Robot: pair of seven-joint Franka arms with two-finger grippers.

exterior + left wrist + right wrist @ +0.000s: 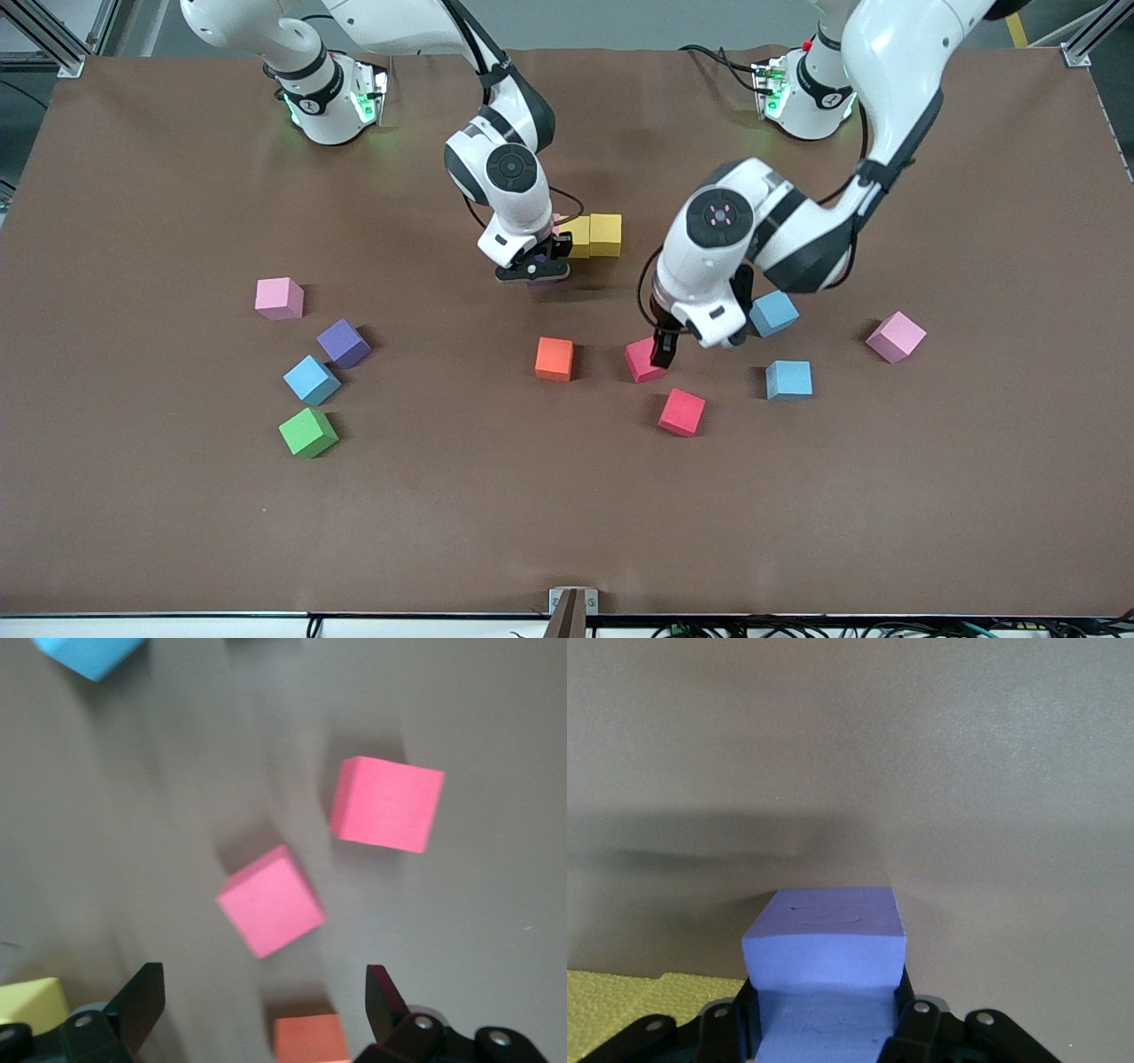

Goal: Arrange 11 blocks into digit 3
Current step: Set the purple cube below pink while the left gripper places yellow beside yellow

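- The right hand [534, 268] sits low over the middle of the brown desk [567, 514], clamped on a purple block [826, 939]; the right wrist view shows the cube pinched between the fingers [914, 1028].
- Just beside that hand, at about its 2 o'clock in the front view, two yellow blocks [595, 236] stand touching side by side; a sliver of pink shows between them and the arm, too hidden to read.
- The left hand [666, 350] hangs over a pink-red block [640, 361], its jaws spread wide with nothing between them; the left wrist view shows this cube [270, 900] lying apart from the fingertips [142, 997].
- A red block [681, 412] lies near the pink-red one, at its 5 o'clock and nearer to the front camera.
- An orange block [555, 359] lies beside the pink-red one, toward the right arm's end.
- Two light blue blocks [773, 313] [788, 380] and a pink block [896, 337] lie toward the left arm's end, apart from each other.
- Toward the right arm's end lie another pink block [279, 298], a second purple block [343, 343], a third light blue block [311, 379] and a green block [307, 431]; the purple and blue ones nearly touch.
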